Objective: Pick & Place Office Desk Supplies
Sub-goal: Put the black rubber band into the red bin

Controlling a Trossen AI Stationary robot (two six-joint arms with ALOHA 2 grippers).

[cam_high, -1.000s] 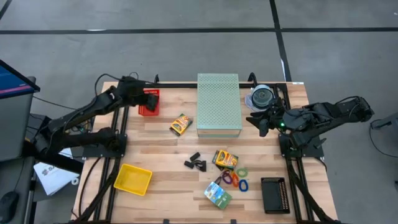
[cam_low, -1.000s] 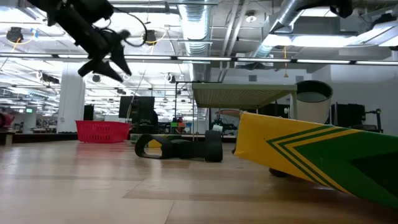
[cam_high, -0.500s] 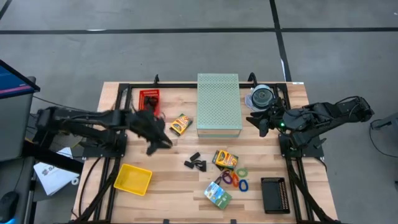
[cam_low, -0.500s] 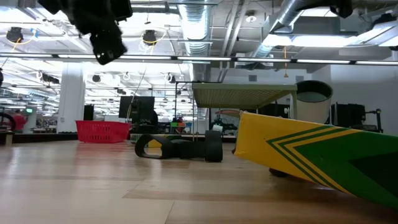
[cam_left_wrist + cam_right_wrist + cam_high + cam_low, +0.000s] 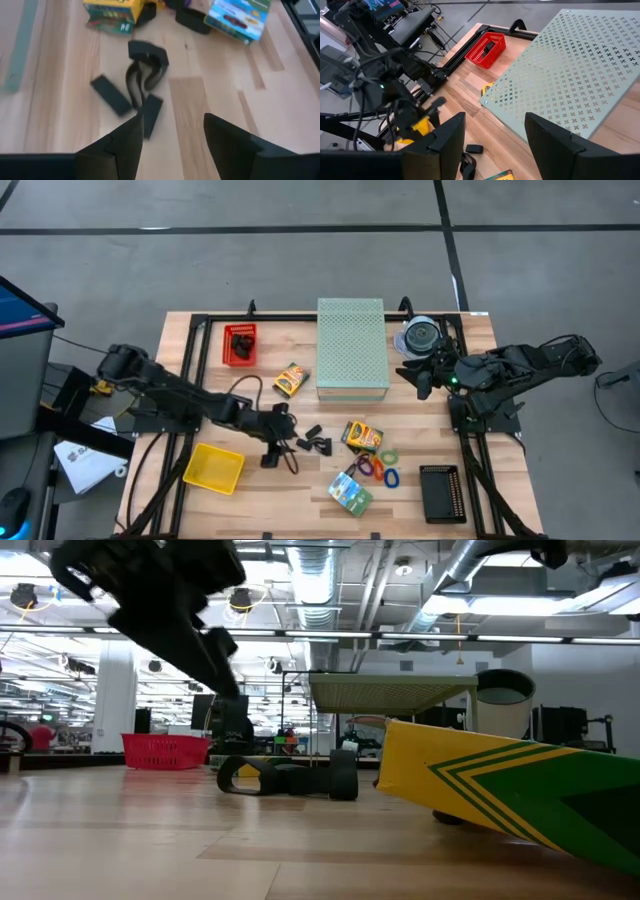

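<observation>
A cluster of black pieces lies on the wood near the table's middle. My left gripper (image 5: 282, 455) (image 5: 172, 145) hovers open just left of and nearer than them, touching nothing. Two yellow-orange boxes (image 5: 290, 380) (image 5: 362, 436), coloured elastic loops (image 5: 378, 468) and a green-blue packet (image 5: 350, 492) lie flat on the table. My right gripper (image 5: 415, 375) (image 5: 495, 145) waits open at the right of the pale green perforated box (image 5: 352, 348).
A red basket (image 5: 239, 344) with a dark item inside stands at the far left. A yellow tray (image 5: 213, 468) sits near left and a black tray (image 5: 440, 492) near right. The round disc spindle (image 5: 421, 335) stands far right, beside the green box.
My left gripper has swung from above the red basket toward the table's near edge and to the right, coming down over the wood beside the black pieces. The right arm has kept still.
</observation>
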